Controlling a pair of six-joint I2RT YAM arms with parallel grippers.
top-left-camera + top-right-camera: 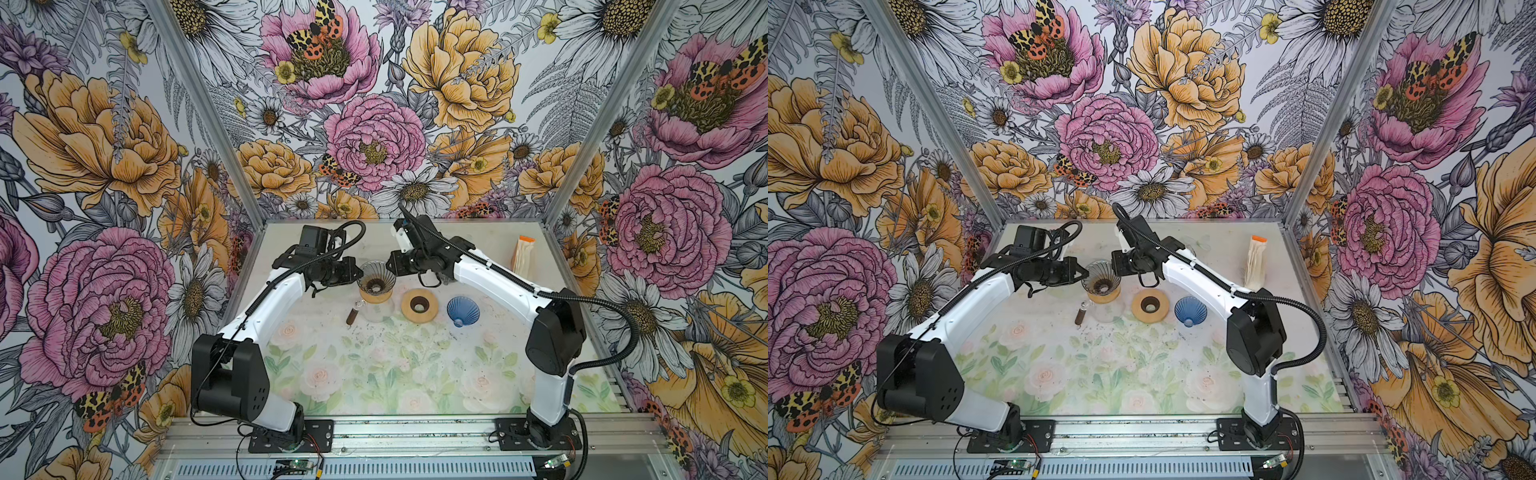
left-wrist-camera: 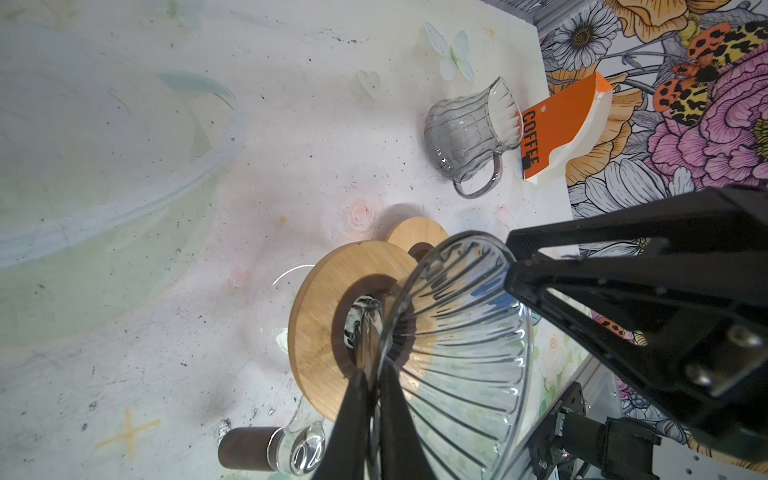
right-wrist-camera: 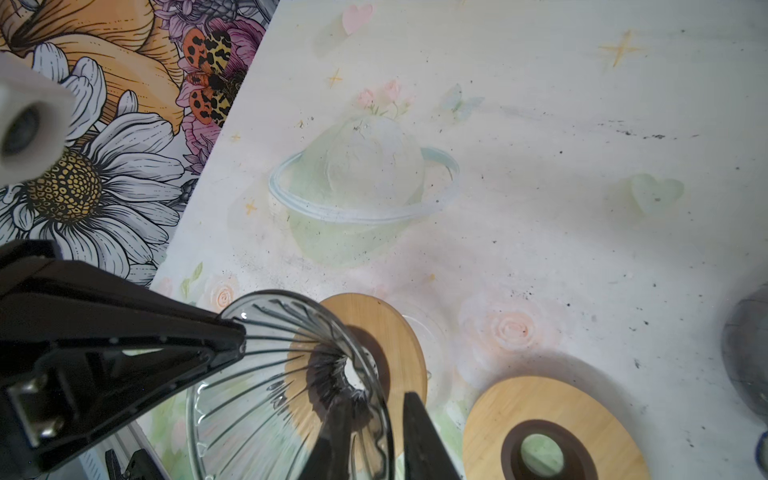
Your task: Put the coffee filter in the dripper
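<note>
Your left jaws are pinched shut on the rim of the clear glass dripper [image 1: 376,277], their black fingers [image 2: 353,419] pressed to either face of the glass wall. Your right jaws stand narrowly apart astride the opposite side of that rim. One finger [image 3: 420,432] is outside the cone and its partner shows through the glass inside, with a sliver of gap by the outer finger. In both top views your left arm [image 1: 274,299] and right arm [image 1: 490,270] meet over the dripper from either side.

The pale flower-printed worktop [image 1: 374,374], flecked with dark specks, carries everything. The dripper rests on a round wooden collar [image 2: 320,332] atop a clear glass carafe [image 1: 380,313], whose brown handle [image 1: 352,317] juts out on its left. The coffee filters are well apart from the dripper: a white stack in an orange-topped pack [image 1: 524,255] marked COFFEE, standing near the right wall toward the back. Just beside it, in the left wrist view, stands a ribbed grey glass jug [image 2: 469,133]. Right of the carafe a second wooden ring [image 1: 419,306] lies flat, and just beyond it a blue ribbed dripper [image 1: 462,311] lies tipped over.
</note>
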